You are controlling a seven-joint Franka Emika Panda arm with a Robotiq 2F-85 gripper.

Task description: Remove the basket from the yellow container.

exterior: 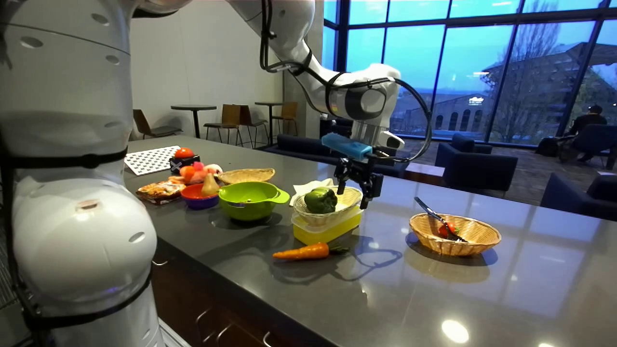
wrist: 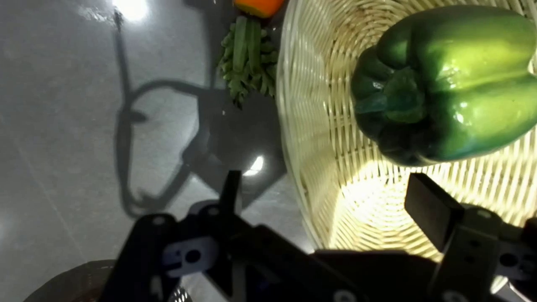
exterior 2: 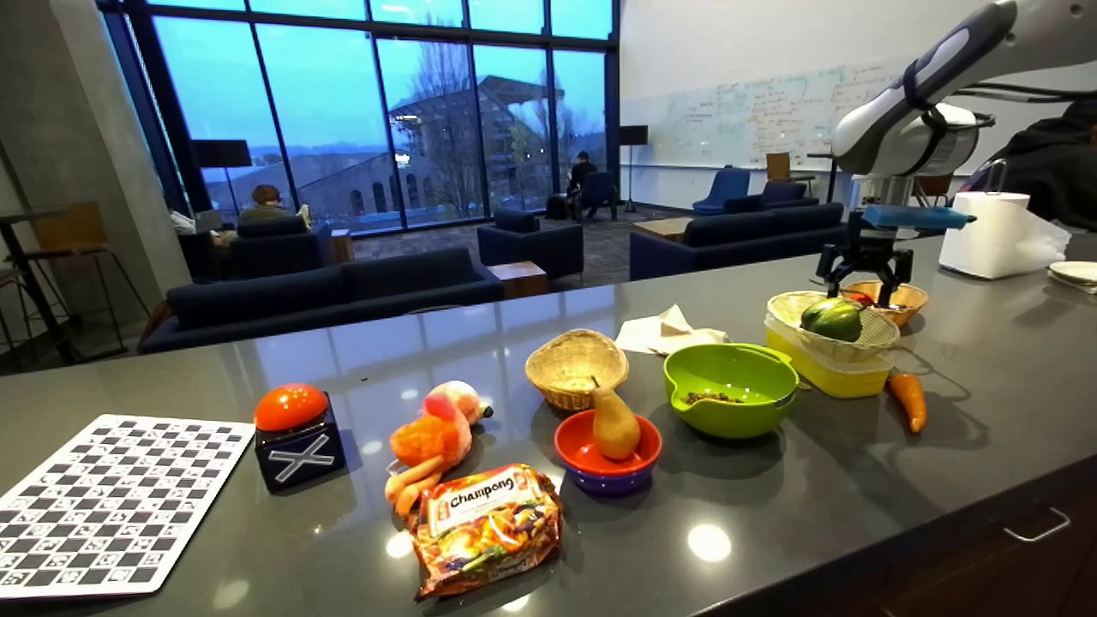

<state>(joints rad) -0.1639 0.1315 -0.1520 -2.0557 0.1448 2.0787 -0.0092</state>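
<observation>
Jaws apart, basket (wrist: 365,180) rim between them in wrist view, yellow container (exterior: 328,234) underneath clearest in both exterior views

Pale woven basket (wrist: 319,138), in yellow container (exterior: 320,235)

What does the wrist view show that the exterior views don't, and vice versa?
Wrist only: a top-down look at the open tool, with the rim of the small basket passing between its fingers.

Exterior only, in both exterior views: the side of the yellow container beneath that basket, plus the green bowl, pear and red button.

Shared: the tool, that basket, the green pepper in it, the carrot and the counter. The wrist view catches just the carrot's leafy end and some orange.
</observation>
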